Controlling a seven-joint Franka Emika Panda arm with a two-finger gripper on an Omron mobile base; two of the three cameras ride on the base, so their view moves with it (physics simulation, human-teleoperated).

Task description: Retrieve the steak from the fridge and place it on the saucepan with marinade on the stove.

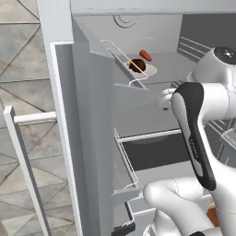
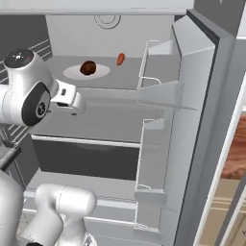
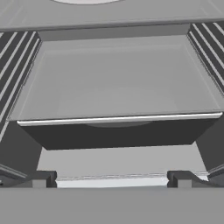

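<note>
**Steak on its plate, fridge open, tool wide and empty**

The steak [image 1: 136, 65] [image 2: 88, 67] is a small, dark red-brown rounded lump lying on a white plate [image 1: 148, 70] [image 2: 102, 72] on an upper shelf inside the fridge [image 1: 92, 138] [image 2: 202, 96]. Just behind it lies a small orange-red sausage [image 1: 145, 55] [image 2: 120, 58], apart from the plate. Both fridge doors stand open, wire-railed bins on their inner sides. The tool [image 3: 112, 180] sits lower, facing a grey shelf, its fingertips [image 3: 40, 178] spread wide with nothing between them.
</note>
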